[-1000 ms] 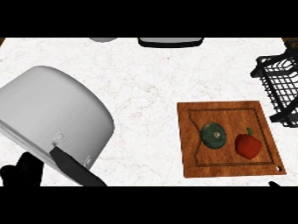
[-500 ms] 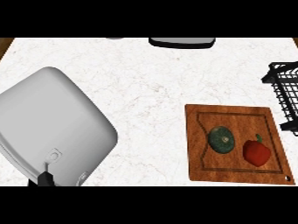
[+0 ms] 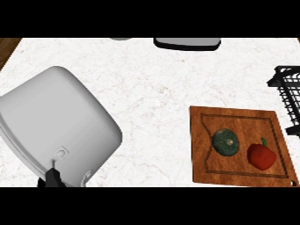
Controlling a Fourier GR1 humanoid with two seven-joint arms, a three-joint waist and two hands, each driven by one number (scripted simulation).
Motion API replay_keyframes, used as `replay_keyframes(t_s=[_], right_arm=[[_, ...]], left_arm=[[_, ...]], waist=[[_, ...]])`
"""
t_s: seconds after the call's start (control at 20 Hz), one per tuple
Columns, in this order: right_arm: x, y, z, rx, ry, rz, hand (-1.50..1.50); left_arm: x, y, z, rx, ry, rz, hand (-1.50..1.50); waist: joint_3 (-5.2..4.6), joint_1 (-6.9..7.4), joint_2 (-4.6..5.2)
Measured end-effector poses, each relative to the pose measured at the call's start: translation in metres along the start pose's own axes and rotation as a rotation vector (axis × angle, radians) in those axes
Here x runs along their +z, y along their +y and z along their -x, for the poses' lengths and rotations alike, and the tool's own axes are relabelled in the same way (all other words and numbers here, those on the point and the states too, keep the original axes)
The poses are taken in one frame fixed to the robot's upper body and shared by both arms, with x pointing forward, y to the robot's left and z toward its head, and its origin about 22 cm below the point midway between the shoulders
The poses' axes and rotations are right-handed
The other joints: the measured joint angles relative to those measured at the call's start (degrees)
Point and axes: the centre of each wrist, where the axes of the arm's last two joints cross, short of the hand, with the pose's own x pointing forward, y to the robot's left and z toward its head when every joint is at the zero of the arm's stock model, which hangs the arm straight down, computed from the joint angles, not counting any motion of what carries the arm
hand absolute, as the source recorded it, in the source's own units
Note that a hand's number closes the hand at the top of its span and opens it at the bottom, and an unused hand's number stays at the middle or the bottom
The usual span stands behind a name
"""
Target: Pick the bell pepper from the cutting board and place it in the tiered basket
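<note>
The left hand [image 3: 53, 178] now shows only as a black sliver at the bottom left edge; whether its fingers are apart or together cannot be told. The right hand is out of sight. At lower right, the red bell pepper [image 3: 261, 156] lies on the wooden cutting board [image 3: 239, 118], just beside a green squash [image 3: 226, 142]. The black tiered basket [image 3: 296, 99] stands at the right edge, on the white counter [image 3: 152, 79].

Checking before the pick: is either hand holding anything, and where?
Nothing held: the bell pepper lies untouched on the cutting board; no hand grips anything visible.
</note>
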Motion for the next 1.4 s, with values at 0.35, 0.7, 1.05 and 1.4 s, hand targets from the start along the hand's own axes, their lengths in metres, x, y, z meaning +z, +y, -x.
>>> replay_keyframes(t_s=[0.35, 0.7, 1.05, 1.4], right_arm=[[0.022, 0.017, -0.048, 0.005, -0.023, -0.019, -1.5], [0.038, 0.038, -0.082, 0.063, 0.0, -0.07, -1.5], [0.032, 0.049, -0.104, 0.134, 0.042, -0.131, -1.5], [0.022, 0.05, -0.127, 0.18, 0.057, -0.173, -1.5]], left_arm=[[-0.002, -0.003, 0.006, 0.001, 0.007, -0.006, 0.0], [-0.007, -0.003, 0.007, 0.003, 0.017, -0.02, 0.0], [-0.006, 0.0, 0.011, 0.012, 0.022, -0.025, 0.0], [-0.008, 0.004, 0.014, 0.012, 0.018, -0.035, 0.0]], waist=[[0.26, -0.42, -0.66], [0.41, -1.47, -1.01], [0.6, -2.23, -1.31], [0.68, -2.7, -1.54]])
